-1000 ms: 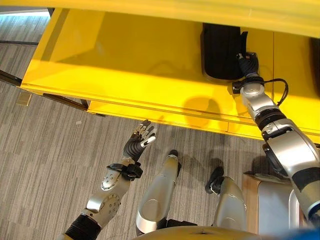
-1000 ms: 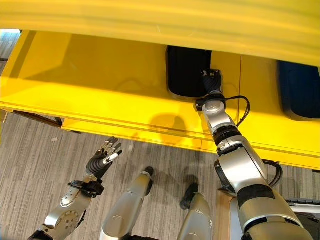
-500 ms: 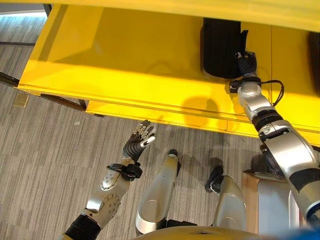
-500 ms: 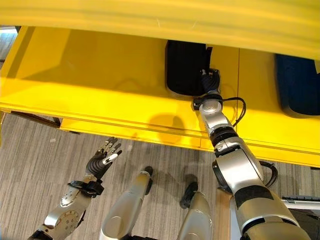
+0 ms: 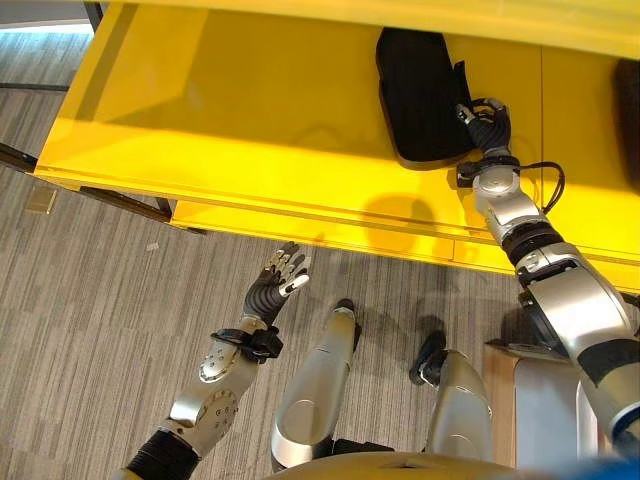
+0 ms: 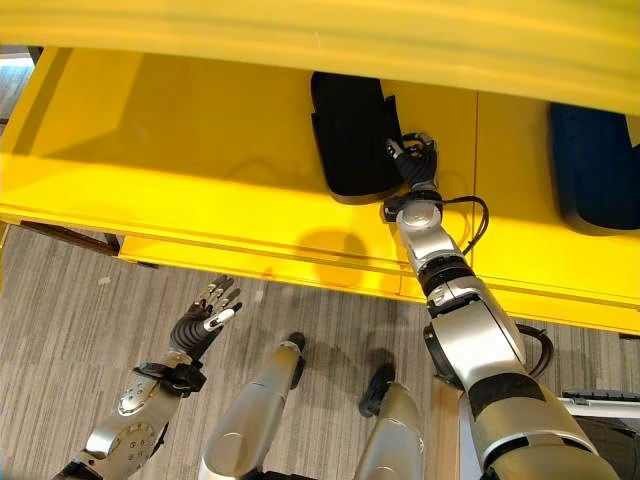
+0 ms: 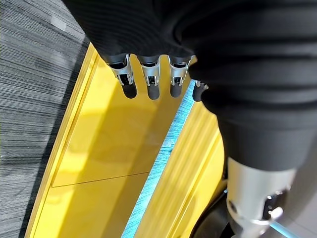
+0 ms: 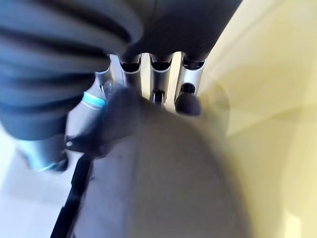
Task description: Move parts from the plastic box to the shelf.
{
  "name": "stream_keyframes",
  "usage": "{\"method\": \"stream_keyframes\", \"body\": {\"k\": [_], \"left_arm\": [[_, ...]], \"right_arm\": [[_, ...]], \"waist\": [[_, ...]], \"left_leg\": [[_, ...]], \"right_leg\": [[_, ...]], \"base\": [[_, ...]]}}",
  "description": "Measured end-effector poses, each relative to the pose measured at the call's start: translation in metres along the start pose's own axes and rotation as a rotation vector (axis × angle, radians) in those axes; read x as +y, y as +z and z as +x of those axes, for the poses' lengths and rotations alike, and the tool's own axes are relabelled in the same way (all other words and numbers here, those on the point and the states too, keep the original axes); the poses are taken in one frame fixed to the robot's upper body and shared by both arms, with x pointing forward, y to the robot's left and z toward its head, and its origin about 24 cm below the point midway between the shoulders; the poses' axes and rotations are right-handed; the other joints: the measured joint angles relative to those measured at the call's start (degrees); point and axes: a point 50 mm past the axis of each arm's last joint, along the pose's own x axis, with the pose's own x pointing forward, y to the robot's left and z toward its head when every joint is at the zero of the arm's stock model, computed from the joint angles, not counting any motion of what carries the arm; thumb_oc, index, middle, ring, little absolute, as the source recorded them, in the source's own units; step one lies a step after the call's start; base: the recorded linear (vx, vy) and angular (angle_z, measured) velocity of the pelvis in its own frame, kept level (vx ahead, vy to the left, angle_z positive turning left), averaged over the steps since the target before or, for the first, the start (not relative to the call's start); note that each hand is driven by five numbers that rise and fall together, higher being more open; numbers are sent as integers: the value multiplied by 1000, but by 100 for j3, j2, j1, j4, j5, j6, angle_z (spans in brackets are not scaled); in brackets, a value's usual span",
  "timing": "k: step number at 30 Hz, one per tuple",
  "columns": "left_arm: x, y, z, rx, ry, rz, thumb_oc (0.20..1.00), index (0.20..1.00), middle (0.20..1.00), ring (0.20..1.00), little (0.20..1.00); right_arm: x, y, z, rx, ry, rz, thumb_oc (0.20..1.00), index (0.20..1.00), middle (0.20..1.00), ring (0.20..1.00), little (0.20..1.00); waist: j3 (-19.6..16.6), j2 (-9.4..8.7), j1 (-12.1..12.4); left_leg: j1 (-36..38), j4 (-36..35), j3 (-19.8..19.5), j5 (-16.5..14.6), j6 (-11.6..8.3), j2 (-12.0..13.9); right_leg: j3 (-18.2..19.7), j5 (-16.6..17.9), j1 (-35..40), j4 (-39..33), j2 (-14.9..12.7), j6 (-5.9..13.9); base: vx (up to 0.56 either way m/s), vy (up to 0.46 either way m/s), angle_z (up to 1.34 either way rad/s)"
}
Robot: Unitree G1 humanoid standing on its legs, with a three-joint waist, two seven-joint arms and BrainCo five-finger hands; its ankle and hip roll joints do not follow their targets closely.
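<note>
Nearest, left hand (image 5: 278, 283) hangs idle over the floor (image 5: 90, 300), short of the shelf's front edge, fingers straight and spread, holding nothing. Farther in, right hand (image 5: 487, 122) sits on the yellow shelf (image 5: 250, 110), at the black part's (image 5: 418, 95) near-right corner, fingers bent against its edge; a real grip or just contact, can't tell. Part lies flat, long axis running front to back across the shelf. Open shelf to the part's left; 1 dark item (image 6: 598, 175) well right.
</note>
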Motion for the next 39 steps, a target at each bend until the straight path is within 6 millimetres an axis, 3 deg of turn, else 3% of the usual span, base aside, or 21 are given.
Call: {"method": "stream_keyframes", "body": {"k": [8, 17, 21, 29, 32, 39], "left_arm": [[2, 1, -1, -6, 8, 1, 1000, 1000, 1000, 1000, 1000], [6, 5, -1, -27, 24, 3, 1000, 1000, 1000, 1000, 1000], [5, 3, -2, -26, 28, -9, 1000, 1000, 1000, 1000, 1000], [6, 4, -2, -31, 31, -9, 1000, 1000, 1000, 1000, 1000], [6, 5, -2, -34, 34, -9, 1000, 1000, 1000, 1000, 1000], [10, 4, -5, -32, 50, -7, 1000, 1000, 1000, 1000, 1000]], "right_arm": [[11, 15, -11, -108, 47, 43, 1000, 1000, 1000, 1000, 1000], [10, 9, -34, -180, 46, 71, 1000, 1000, 1000, 1000, 1000], [-2, 8, -49, -221, 10, 120, 1000, 1000, 1000, 1000, 1000], [-10, -2, -61, -221, -30, 150, 1000, 1000, 1000, 1000, 1000], [-2, -2, -63, -210, -19, 176, 1000, 1000, 1000, 1000, 1000], [10, 28, -50, -288, 28, 176, 1000, 1000, 1000, 1000, 1000]], "waist": [[62, -102, -100], [173, -232, -142], [281, -257, -228], [295, -264, -232], [295, -264, -226], [295, -265, -109]], "left_leg": [[-87, 24, 39, 2, -3, 3], [-146, 118, 108, -60, 81, 0], [-155, 119, 124, -56, 61, 2], [-171, 132, 133, -68, 61, 2], [-173, 156, 135, -74, 60, 2], [-188, 164, 121, -64, 42, -10]], "right_leg": [[42, 2, -123, 71, 29, 0], [110, -3, -205, 156, -23, -3], [115, -5, -225, 164, -27, -5], [120, -9, -243, 176, -32, -7], [127, -11, -247, 202, -34, -7], [111, -11, -248, 219, -39, -6]], "base": [[-1, 2, -1], [1, -1, -3], [0, 0, 0], [0, 0, 0], [0, 0, 0], [0, 0, 0]]}}
